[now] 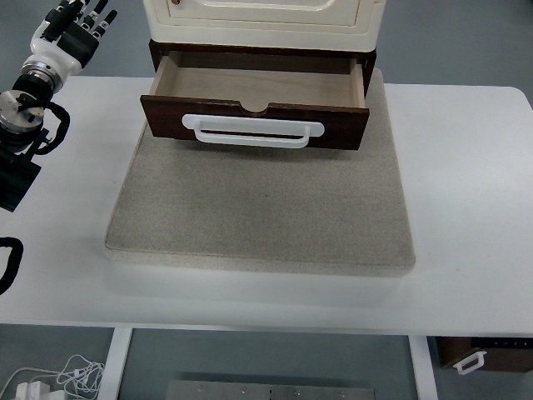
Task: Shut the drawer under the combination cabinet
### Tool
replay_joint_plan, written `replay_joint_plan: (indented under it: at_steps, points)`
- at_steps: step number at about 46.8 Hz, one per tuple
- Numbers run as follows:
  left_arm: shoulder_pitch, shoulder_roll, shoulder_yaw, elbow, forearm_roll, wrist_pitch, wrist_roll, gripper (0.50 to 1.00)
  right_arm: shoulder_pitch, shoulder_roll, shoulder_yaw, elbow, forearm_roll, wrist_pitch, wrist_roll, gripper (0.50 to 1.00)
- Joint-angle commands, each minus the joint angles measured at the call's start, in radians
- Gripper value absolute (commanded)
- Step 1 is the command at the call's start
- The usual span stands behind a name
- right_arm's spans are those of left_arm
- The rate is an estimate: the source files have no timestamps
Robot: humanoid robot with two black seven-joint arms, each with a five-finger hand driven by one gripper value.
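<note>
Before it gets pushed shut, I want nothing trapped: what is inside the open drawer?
The drawer shows only a bare, light wooden floor; nothing lies on the visible part. Its rear stretch runs under the cream cabinet and is hidden, as is the strip just behind the dark front panel.

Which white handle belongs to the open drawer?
The long handle on the dark drawer pulled out under the cabinet. The other, small handle sits below the table's right corner.
</note>
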Motion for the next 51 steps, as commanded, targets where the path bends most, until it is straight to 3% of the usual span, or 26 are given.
replay_joint_plan:
  at_steps: [1,14,41,51]
  points:
    - [-0.001,0.000,0.000,0.001,0.001,-0.007,0.000,1.000,0.000,0.000,0.000,0.000,0.000,0.000,0.000,0.952]
    - [-0.002,0.003,0.000,0.003,0.007,-0.012,-0.003,1.000,0.000,0.000,0.000,0.000,0.000,0.000,0.000,0.952]
    - [-0.102,0.149,0.001,-0.011,0.009,-0.016,-0.008,1.000,0.000,0.000,0.000,0.000,0.000,0.000,0.000,0.952]
    - [-0.133,0.187,0.001,-0.014,0.041,-0.054,-0.011,1.000,0.000,0.000,0.000,0.000,0.000,0.000,0.000,0.952]
